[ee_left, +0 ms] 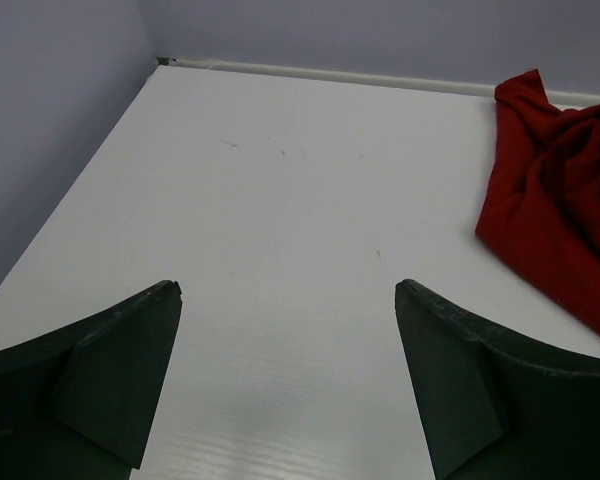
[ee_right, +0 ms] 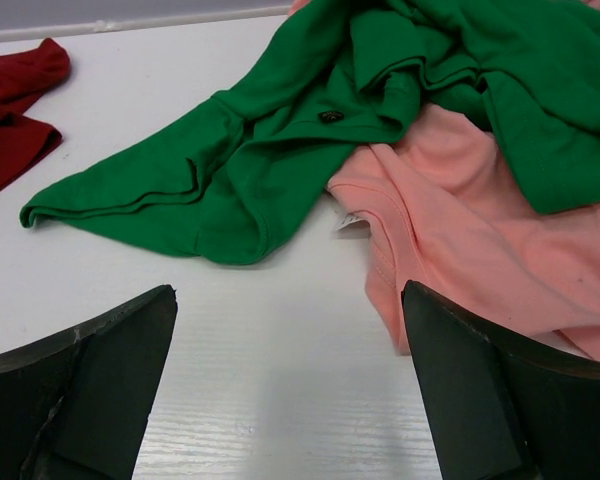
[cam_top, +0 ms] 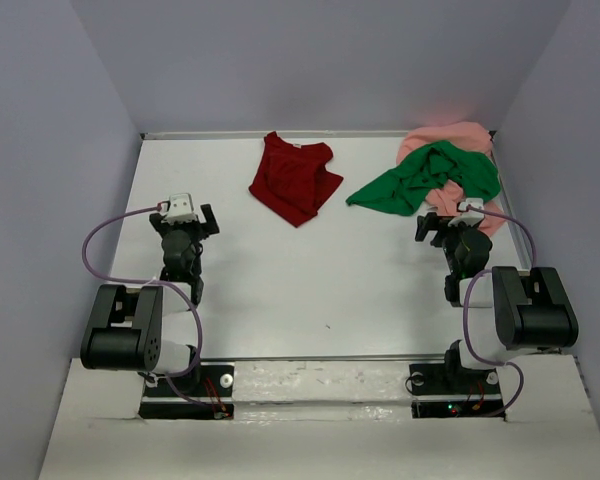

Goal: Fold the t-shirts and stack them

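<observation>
1. State: left fingers (ee_left: 100, 370) are spread wide with nothing between them, over bare tabletop (cam_top: 310, 290). Right fingers (ee_right: 90, 380) are also spread and nothing is held, just short of the heap.
2. The red t-shirt (cam_top: 293, 178) is crumpled alone at 12 o'clock. The green t-shirt (cam_top: 430, 180) is draped over the pink t-shirt (cam_top: 450, 135) at 2 o'clock, in the far corner.
3. Risk: green and pink overlap, so both could be pinched and dragged as one lump.
4. Risk: pink sits close to the right wall (cam_top: 550, 130), so a reach there could be fouled.
5. Risk: all three are crumpled and the hems are hidden. Several layers are likely caught by a blind grab, and the fold would be skewed.
6. Containers: none seen. The shirts lie directly on the tabletop and no stack is started.
</observation>
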